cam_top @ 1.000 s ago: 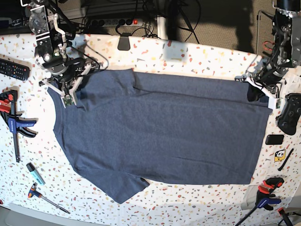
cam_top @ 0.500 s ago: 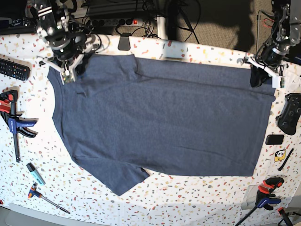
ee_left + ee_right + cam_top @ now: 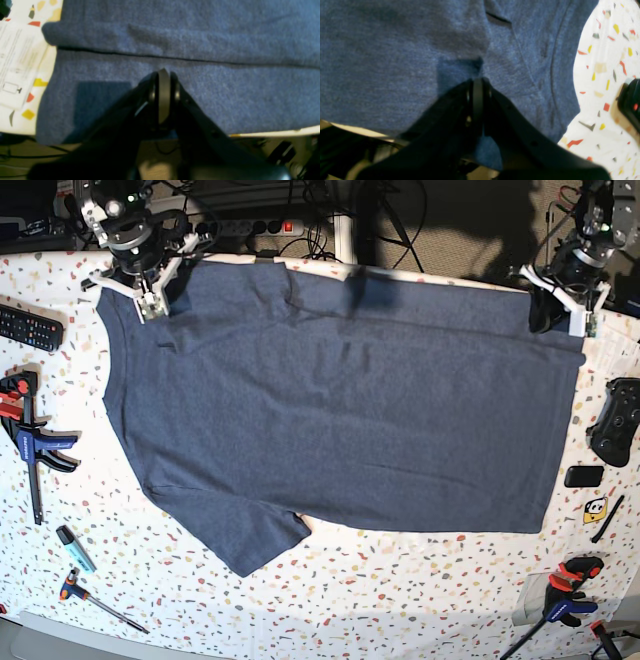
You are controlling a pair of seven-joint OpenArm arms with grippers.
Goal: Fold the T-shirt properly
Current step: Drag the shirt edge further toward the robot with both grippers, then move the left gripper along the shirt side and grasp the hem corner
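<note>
- Two grippers, both at the far edge of the shirt, which is spread flat across the table and fills most of the base view. Plain side up, no lettering showing.
- Long axis of the shirt runs left to right in the frame: collar end at the left, bottom hem at the right, one sleeve poking out toward the lower left.
- Our right gripper sits in the upper left of the base view, at the shoulder near the collar. In its wrist view the jaws are pressed together with blue fabric coming down between them, so we read it as clamped on the shirt.
- Our left gripper is in the upper right, at the hem corner. Its jaws are also fully closed, and cloth sits right behind the tips. We'd say it's pinching the shirt too, though that wrist view is a bit blurry.
- Each arm has one end of the same long edge, so neither is really "nearer". The bulk of the shirt lies toward the bottom of the frame from both.
- Our guess: the next move is letting go of that top edge, with the shirt still spread flat.
</note>
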